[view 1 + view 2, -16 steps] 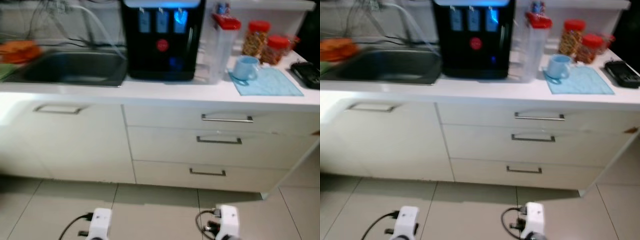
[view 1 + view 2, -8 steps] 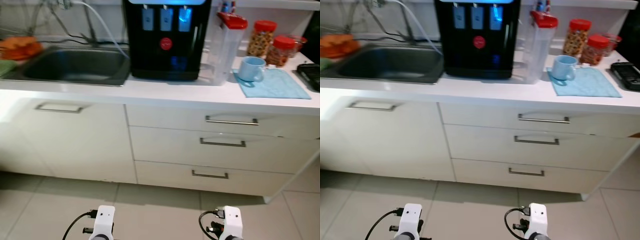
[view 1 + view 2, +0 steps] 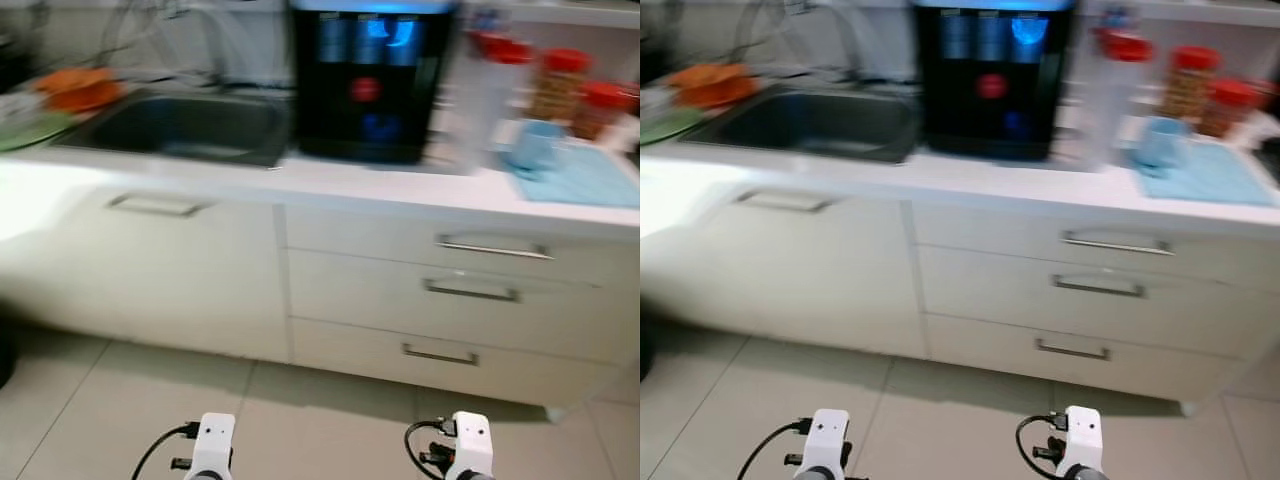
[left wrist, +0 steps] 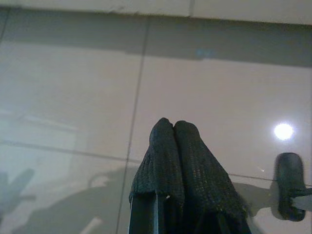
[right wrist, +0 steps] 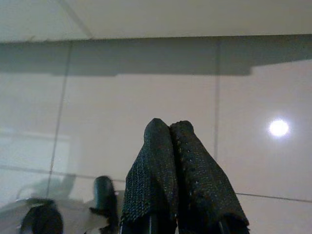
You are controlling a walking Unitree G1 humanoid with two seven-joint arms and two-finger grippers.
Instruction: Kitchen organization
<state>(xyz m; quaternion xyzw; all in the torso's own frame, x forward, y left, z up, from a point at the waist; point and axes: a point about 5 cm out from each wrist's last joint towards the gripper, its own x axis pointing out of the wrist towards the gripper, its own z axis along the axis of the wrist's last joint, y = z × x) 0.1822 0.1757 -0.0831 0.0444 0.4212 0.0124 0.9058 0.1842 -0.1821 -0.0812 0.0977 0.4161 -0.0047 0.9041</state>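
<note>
A white kitchen counter (image 3: 330,185) stands ahead, with a steel sink (image 3: 185,125) at the left and a black water dispenser (image 3: 370,80) in the middle. At the right a light blue mug (image 3: 535,145) rests on a blue cloth (image 3: 585,180), beside a red-lidded clear pitcher (image 3: 490,90) and two red-lidded jars (image 3: 580,90). Both arms hang low over the tiled floor. My left gripper (image 4: 169,127) is shut with nothing in it. My right gripper (image 5: 168,127) is likewise shut and holds nothing.
Below the counter are a cupboard door (image 3: 160,270) and three drawers with metal handles (image 3: 470,290). Orange and green dishes (image 3: 60,95) lie left of the sink. Beige floor tiles (image 3: 300,410) stretch between me and the cabinets. The head views are blurred.
The whole scene has slid to the right in the head views and turned blurry, so the camera has turned left. Both grippers stay shut and hanging.
</note>
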